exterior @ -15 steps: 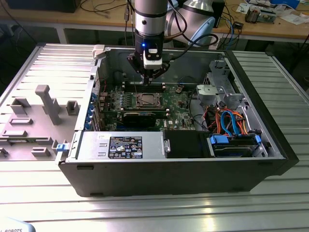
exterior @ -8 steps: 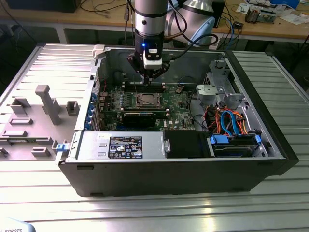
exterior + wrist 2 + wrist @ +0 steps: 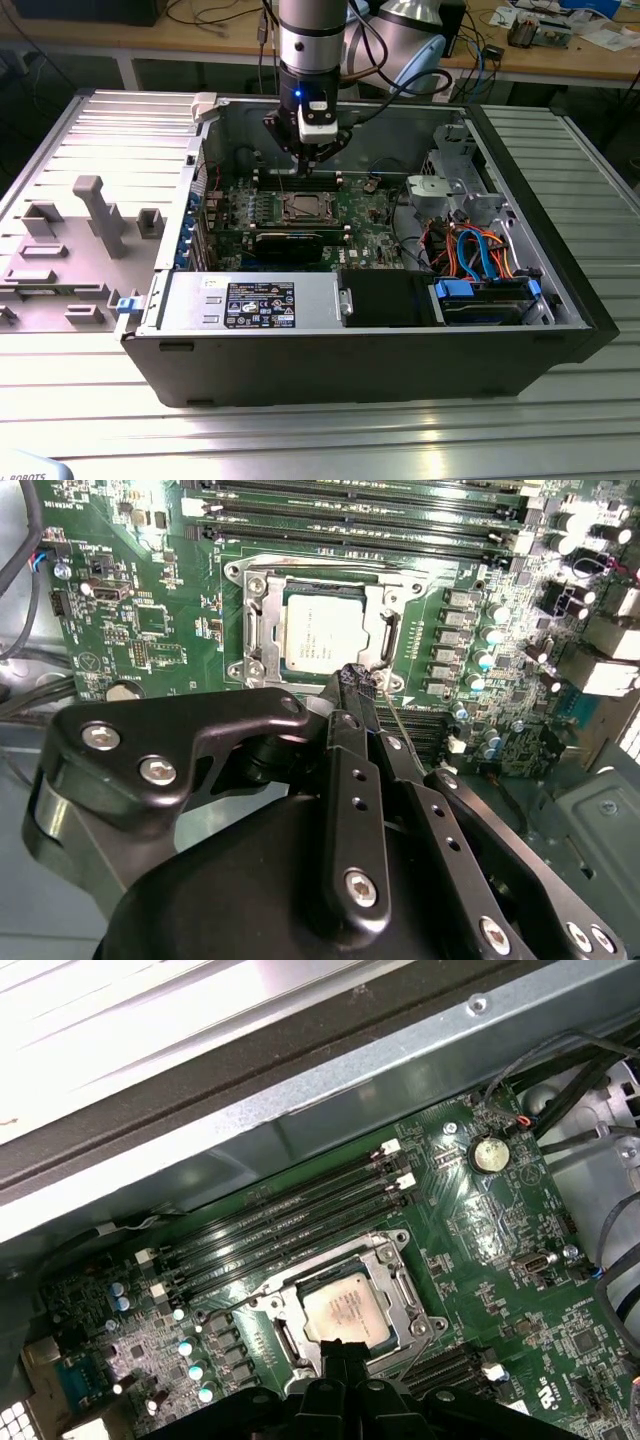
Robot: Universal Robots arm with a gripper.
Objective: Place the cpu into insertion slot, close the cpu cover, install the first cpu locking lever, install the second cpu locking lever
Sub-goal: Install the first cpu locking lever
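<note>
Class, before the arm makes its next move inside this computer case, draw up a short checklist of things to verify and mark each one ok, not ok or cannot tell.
1. Silvery-grey square cpu seated in the silver-rimmed insertion slot: ok.
2. Silver metal cpu cover lying down around the chip: ok.
3. Thin wire locking lever by the fingertips hooked down: cannot tell.
4. Black gripper at the socket's edge: ok.
5. Fingers closed together at the tip: ok.
6. Long black memory slots apart from the gripper: ok.
</note>
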